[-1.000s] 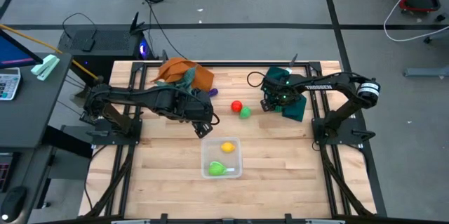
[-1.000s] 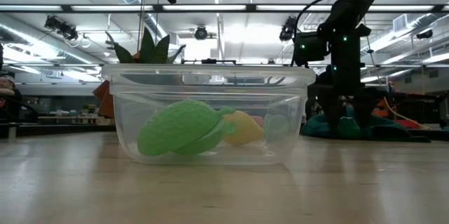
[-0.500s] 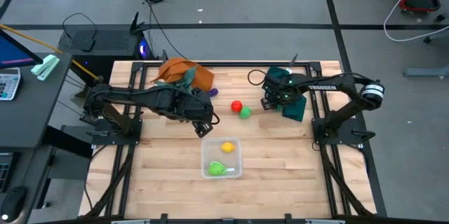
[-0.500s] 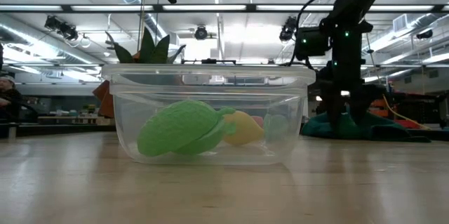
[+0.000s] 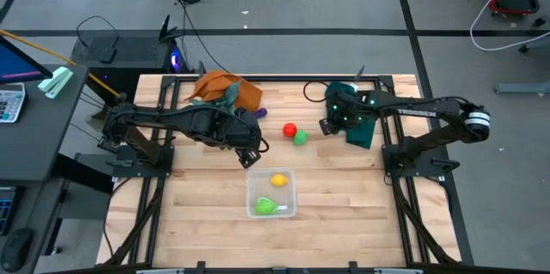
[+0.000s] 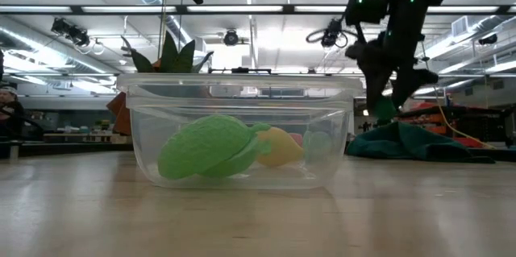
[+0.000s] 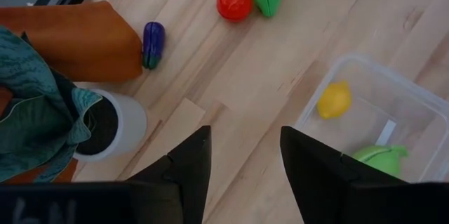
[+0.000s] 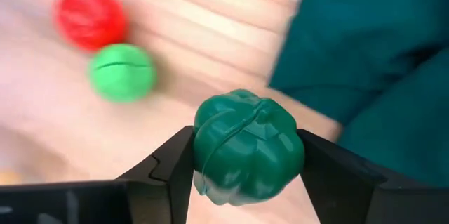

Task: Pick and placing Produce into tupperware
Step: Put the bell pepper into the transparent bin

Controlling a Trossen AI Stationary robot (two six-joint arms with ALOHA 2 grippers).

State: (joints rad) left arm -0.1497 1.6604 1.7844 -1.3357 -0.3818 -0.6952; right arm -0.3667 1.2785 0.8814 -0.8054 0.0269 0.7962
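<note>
Right gripper (image 8: 247,155) pinched a dark green pepper (image 8: 247,145), lifted off the teal cloth (image 5: 361,130) for carrying to the tupperware (image 5: 272,192), which already held a yellow piece (image 5: 279,179) and a green piece (image 5: 265,206). Left gripper (image 7: 240,155) hovered near the tupperware, fingers spread, empty. Red piece (image 5: 290,129) and green ball (image 5: 300,137) lay on the tabletop (image 5: 344,197) between pepper and tupperware; purple piece (image 7: 153,41) lay beside the orange cloth (image 7: 77,38), near the white pot (image 7: 112,122)

The white pot (image 7: 112,122) was partly hidden behind cloth; the red ball (image 8: 90,17) was blurred in the right wrist view.
</note>
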